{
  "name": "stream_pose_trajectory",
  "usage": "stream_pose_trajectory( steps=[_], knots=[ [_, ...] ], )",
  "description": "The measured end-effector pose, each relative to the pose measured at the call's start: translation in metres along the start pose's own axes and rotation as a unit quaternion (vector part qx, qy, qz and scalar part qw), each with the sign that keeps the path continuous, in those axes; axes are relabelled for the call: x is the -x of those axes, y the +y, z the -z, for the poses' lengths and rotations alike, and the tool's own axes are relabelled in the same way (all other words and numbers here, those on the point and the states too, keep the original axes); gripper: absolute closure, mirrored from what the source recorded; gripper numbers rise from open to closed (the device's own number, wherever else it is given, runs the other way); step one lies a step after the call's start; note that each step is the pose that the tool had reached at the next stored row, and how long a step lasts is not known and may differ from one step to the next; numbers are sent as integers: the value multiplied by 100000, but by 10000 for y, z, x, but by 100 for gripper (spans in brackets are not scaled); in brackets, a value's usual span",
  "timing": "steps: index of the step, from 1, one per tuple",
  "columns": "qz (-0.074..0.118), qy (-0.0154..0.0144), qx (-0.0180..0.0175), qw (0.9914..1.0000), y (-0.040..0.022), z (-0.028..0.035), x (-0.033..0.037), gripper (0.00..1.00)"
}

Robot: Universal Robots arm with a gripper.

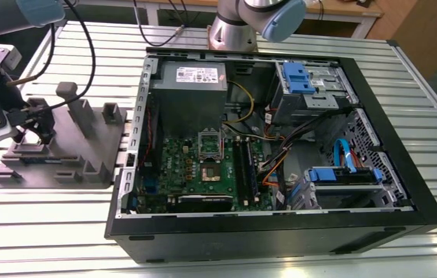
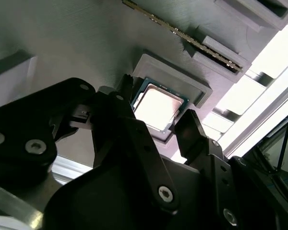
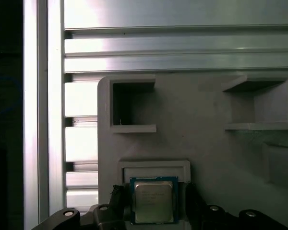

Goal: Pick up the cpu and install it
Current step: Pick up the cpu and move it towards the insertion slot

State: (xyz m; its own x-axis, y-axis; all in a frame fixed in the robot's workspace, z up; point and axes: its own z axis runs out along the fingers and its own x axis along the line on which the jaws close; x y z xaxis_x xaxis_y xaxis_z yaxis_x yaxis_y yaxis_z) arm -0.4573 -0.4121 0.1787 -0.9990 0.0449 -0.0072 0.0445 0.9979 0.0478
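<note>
Open, empty black fingers (image 2: pixel 189 130) straddle the silver-topped square cpu (image 2: pixel 158 106), which sits flat in the recess of a grey plastic holder (image 3: pixel 206 143), seemingly squared for gripping.

I see the small square silver-grey metal-topped cpu (image 2: pixel 158 106) lying flat in a raised grey plastic pocket (image 2: pixel 175 73) on the grey fixture plate (image 2: pixel 62 38); my black gripper (image 2: pixel 158 109) straddles it, jaws spread, one finger either side
</note>
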Motion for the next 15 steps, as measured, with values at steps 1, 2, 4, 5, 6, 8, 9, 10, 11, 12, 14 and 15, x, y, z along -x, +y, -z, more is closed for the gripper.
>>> stream_pose_trajectory(
  steps=[1, 2, 4, 5, 6, 8, 9, 10, 11, 12, 14, 15],
  knots=[
    [272, 13, 15, 100000, 0, 0, 0, 38],
    [499, 26, 19, 99999, 0, 0, 0, 38],
    [631, 34, 21, 99998, 0, 0, -1, 38],
    [638, 39, 21, 99998, 0, 0, 0, 39],
    [642, 40, 20, 99998, 0, 0, 0, 39],
    [644, 32, 24, 99998, 0, -1, 0, 47],
    [644, 34, 25, 99998, 0, -1, 0, 47],
    [644, 33, 25, 99998, 0, -1, 0, 47],
    [646, 26, 28, 99998, 0, -2, 1, 47],
    [643, 21, 32, 99998, 0, -2, 3, 47],
    [643, 41, 71, 99998, 0, -1, 6, 47],
    [644, 49, 123, 99998, 0, -1, 7, 47]
  ],
)
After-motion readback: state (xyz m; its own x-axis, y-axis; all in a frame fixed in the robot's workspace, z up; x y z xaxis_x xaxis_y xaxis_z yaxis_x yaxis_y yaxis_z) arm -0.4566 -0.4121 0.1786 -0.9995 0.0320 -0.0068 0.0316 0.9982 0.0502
